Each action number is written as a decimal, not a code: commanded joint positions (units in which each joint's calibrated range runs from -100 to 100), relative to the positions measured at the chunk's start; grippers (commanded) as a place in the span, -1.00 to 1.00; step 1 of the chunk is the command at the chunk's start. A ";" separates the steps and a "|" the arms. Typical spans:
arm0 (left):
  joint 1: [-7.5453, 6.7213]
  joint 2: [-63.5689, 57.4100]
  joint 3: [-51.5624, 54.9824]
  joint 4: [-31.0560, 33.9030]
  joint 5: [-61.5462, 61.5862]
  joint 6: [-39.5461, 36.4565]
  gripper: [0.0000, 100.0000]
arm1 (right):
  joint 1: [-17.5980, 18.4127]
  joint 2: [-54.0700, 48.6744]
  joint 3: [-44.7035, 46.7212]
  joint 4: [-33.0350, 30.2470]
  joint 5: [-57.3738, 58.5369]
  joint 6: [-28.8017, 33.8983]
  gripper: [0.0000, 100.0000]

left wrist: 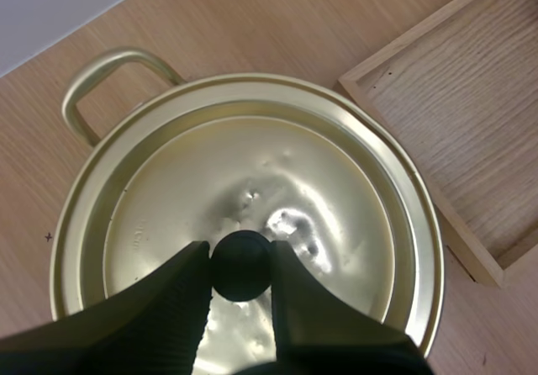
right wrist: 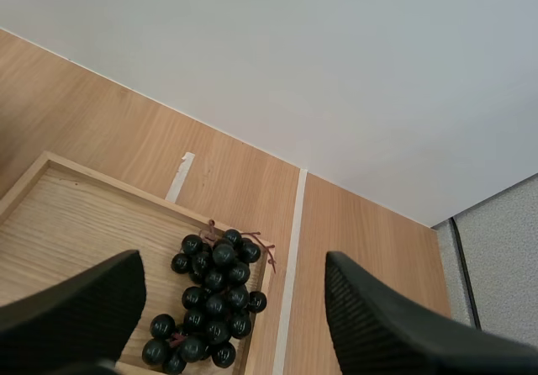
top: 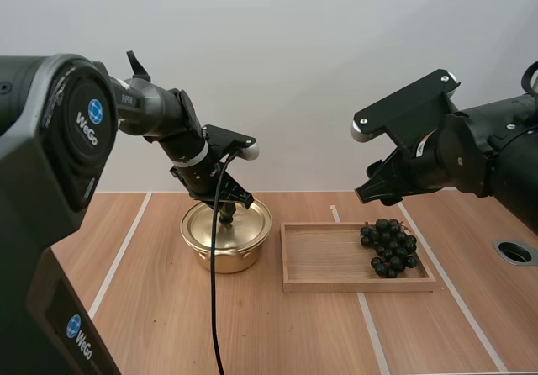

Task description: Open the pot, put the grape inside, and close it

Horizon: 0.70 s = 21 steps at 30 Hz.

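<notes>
Pinching the knob [left wrist: 240, 267] of the lid [left wrist: 252, 173]: left gripper [left wrist: 239, 259] has both fingers clamped on either side of it. The lid looks seated on the pot [top: 223, 257], though a slight lift would be hard to tell from here. Right gripper [right wrist: 234, 259] is spread wide, holds nothing and hovers above the grapes [right wrist: 210, 299]. Grapes lie at the right end of the tray [top: 324, 257]. The tray sits just beside the pot, on its right.

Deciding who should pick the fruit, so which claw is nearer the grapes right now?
Right. The right claw hangs open above the grapes, which lie in the wooden tray. The left claw is off at the pot, shut on the lid's knob.
</notes>
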 commanded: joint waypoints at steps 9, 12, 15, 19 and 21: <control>-0.27 -0.02 -0.35 0.32 1.77 -0.74 -1.00 | 0.12 -0.19 -0.35 -0.32 -0.12 0.14 1.00; -0.27 -0.29 -2.33 0.32 4.46 -1.59 -1.00 | 0.12 -0.19 -0.35 -0.32 0.02 0.14 1.00; -0.27 -0.96 -5.45 0.32 8.22 -1.88 -1.00 | 0.12 -0.19 -0.35 -0.32 0.02 0.14 1.00; -0.27 -3.50 -8.34 0.32 9.29 -2.15 -1.00 | 0.12 -0.19 -0.35 -0.32 -0.09 0.48 1.00; -0.27 -4.67 -10.15 0.32 10.93 -2.26 -1.00 | 0.12 -0.19 -0.35 -0.32 -0.25 1.17 1.00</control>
